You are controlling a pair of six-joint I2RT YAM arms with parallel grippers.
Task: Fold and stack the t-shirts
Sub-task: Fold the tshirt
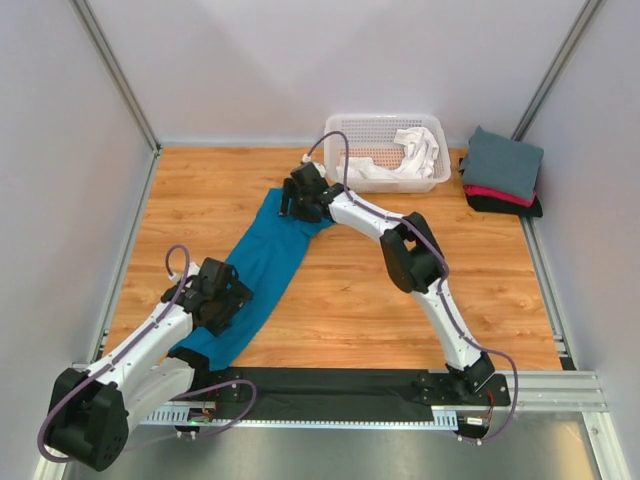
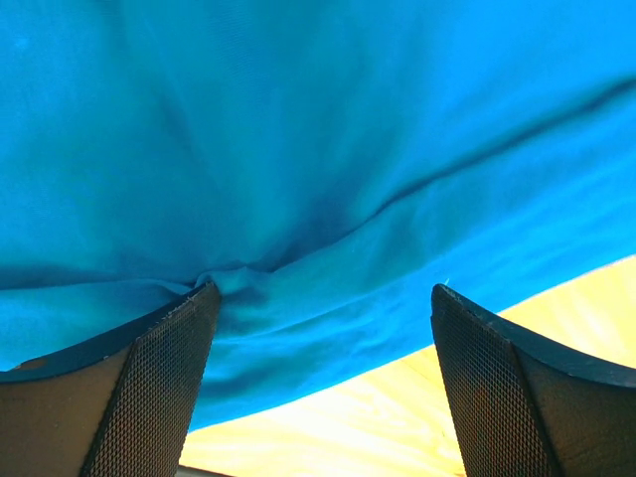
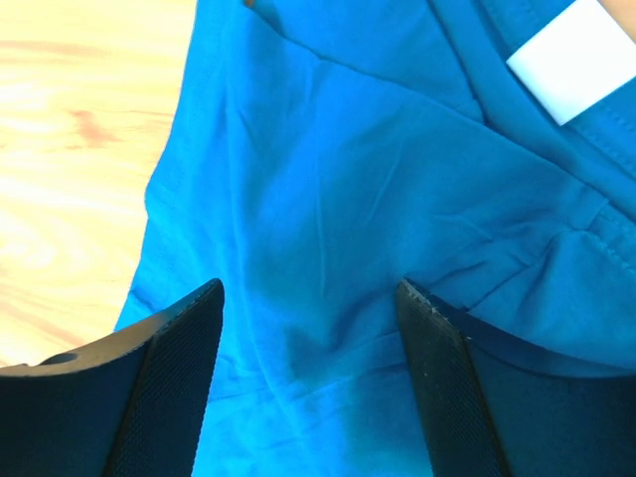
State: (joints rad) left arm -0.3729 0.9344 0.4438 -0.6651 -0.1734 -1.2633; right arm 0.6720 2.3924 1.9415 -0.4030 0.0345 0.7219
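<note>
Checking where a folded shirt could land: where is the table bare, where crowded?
Bare wood: between the right arm and the right rail, in front of the folded stack; and the far-left corner between the wall and the teal t-shirt. Crowded: the far edge by basket and stack, and along the shirt, under the left gripper and right gripper.

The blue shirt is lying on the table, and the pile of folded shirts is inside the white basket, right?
Not quite. The blue shirt does lie on the table, but the pile of folded shirts sits beside the white basket, not inside it. The top view shows it.
</note>
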